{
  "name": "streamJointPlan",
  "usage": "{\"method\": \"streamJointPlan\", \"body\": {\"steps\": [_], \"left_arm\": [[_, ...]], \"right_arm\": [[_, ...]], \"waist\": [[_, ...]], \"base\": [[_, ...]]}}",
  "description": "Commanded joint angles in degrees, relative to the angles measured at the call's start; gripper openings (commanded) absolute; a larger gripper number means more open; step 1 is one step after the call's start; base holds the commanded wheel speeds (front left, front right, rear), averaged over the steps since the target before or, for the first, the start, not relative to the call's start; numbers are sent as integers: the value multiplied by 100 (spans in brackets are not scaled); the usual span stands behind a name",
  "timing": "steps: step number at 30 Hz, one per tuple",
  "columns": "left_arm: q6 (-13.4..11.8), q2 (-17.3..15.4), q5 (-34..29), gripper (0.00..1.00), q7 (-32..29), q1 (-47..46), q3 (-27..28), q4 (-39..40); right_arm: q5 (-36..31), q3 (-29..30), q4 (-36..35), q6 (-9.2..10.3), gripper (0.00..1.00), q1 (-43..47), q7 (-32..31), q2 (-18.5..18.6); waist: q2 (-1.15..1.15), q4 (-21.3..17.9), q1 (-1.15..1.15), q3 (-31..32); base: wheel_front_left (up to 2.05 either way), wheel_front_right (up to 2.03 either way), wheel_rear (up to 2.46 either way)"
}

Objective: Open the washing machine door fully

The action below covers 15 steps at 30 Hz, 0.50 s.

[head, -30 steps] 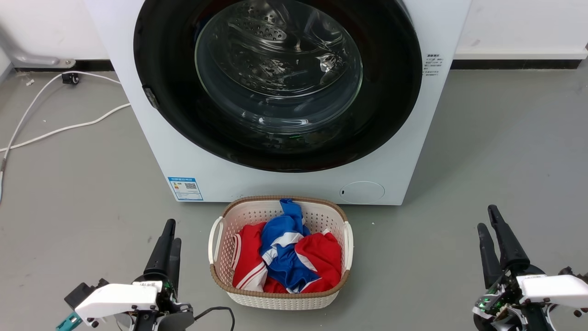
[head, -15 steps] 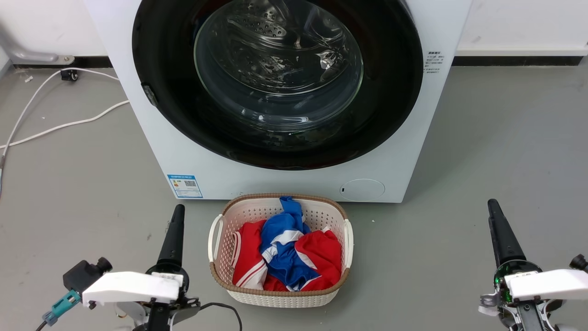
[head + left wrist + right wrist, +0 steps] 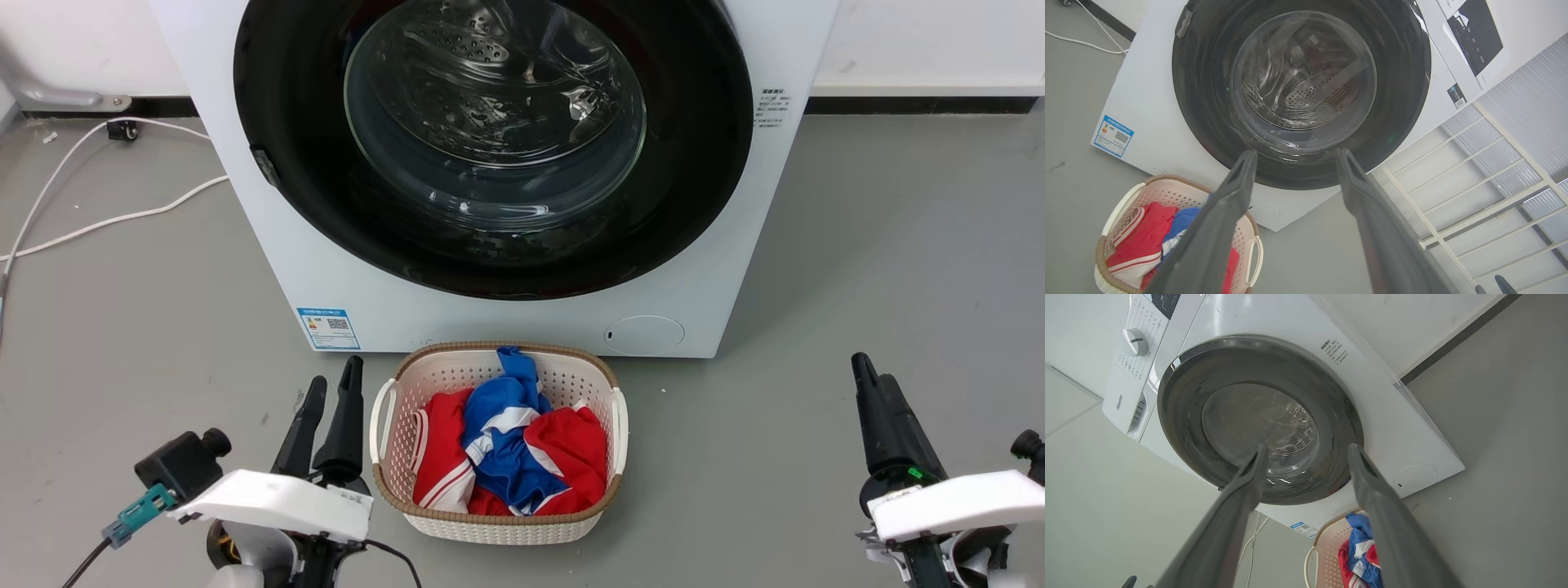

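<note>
The washing machine door (image 3: 494, 122) is a glossy black disc with a clear glass bowl, lying flush and closed against the white machine front (image 3: 245, 245). A small grey latch piece (image 3: 261, 166) sits on its left edge. My left gripper (image 3: 335, 374) hovers open over the floor at lower left, beside the basket and well short of the door. In the left wrist view the left gripper (image 3: 1295, 152) points at the door (image 3: 1302, 73) with nothing between its fingers. My right gripper (image 3: 870, 369) stands at lower right; in its wrist view the right gripper (image 3: 1307, 446) is open, aimed at the door (image 3: 1257, 416).
A white basket (image 3: 498, 349) of red and blue clothes stands on the floor right before the machine, between my arms. White cables (image 3: 122, 220) trail across the grey floor at left. A small round white flap (image 3: 645, 335) sits low on the machine's front.
My left gripper has risen, shifted right toward the basket and turned, so both fingers now show apart. The right gripper has turned clearly. The door has stayed closed.
</note>
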State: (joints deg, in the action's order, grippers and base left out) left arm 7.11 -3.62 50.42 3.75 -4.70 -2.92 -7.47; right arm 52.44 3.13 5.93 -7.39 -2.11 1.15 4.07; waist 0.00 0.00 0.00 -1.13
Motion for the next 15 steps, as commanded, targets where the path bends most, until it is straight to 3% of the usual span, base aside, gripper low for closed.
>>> {"method": "streamJointPlan", "body": {"steps": [1,15], "left_arm": [[-28,-86,-355,100,71,-136,-73,108],[-285,-412,-1717,100,318,-117,-548,196]], "right_arm": [[-325,13,-146,-6,100,-34,-11,-1],[-1747,61,-408,-8,100,116,-113,-37]], "waist": [[0,-4,0,1],[0,-19,0,27]], "base": [[0,0,0],[0,0,0]]}}
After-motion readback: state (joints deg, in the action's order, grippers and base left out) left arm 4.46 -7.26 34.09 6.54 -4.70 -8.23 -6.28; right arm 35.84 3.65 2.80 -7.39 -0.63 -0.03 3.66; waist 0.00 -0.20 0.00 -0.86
